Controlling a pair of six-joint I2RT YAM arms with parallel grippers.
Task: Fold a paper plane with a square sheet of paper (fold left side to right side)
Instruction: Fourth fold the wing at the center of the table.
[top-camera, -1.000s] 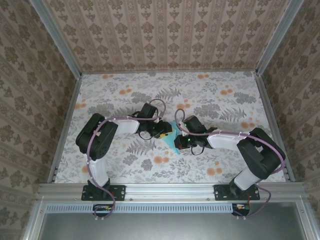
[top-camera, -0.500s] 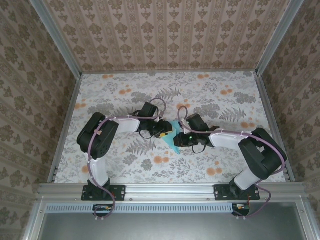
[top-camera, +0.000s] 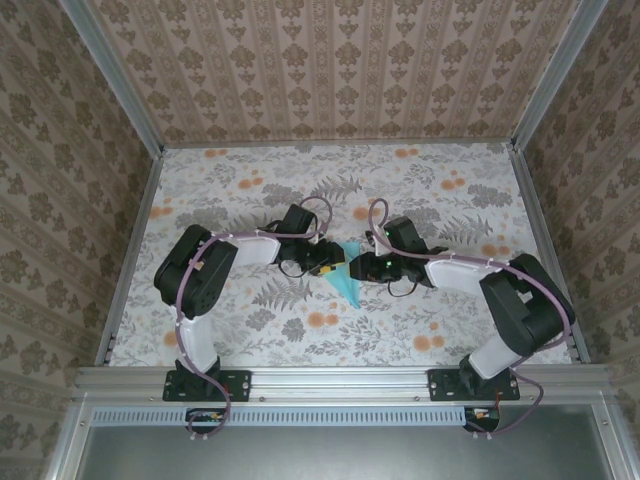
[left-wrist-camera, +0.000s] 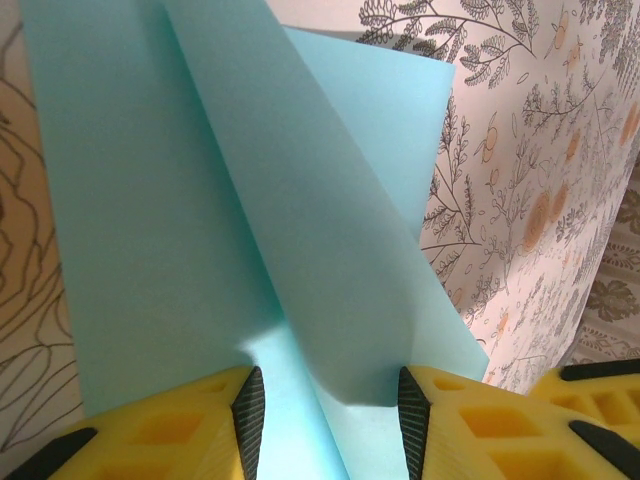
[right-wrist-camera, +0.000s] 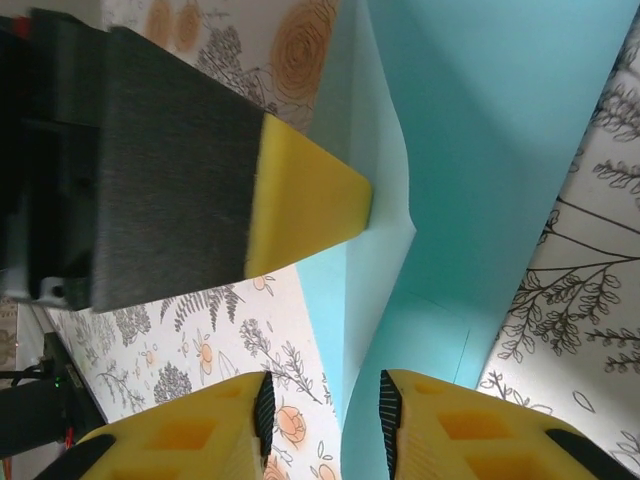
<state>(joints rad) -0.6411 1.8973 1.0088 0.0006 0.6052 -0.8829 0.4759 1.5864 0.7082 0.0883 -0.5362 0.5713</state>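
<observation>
The turquoise-blue sheet of paper lies mid-table, folded into a pointed multi-layered shape, between my two grippers. My left gripper sits at its left edge. In the left wrist view the paper spreads out ahead and one raised flap runs down between the parted yellow fingers of the left gripper. My right gripper is at the paper's right edge, open. In the right wrist view a curled fold of the paper rises between the separated jaws of the right gripper, touching neither pad. A left fingertip rests on the paper's far edge.
The table has a floral cloth. Aluminium rails border it left, right and front, with patterned walls behind. Both arms' elbows stand near the front corners.
The right gripper has gone from shut to open, letting go of the paper, and has risen a little, toward the back of the table. More of the paper's pointed near end now shows. The left gripper stayed put.
</observation>
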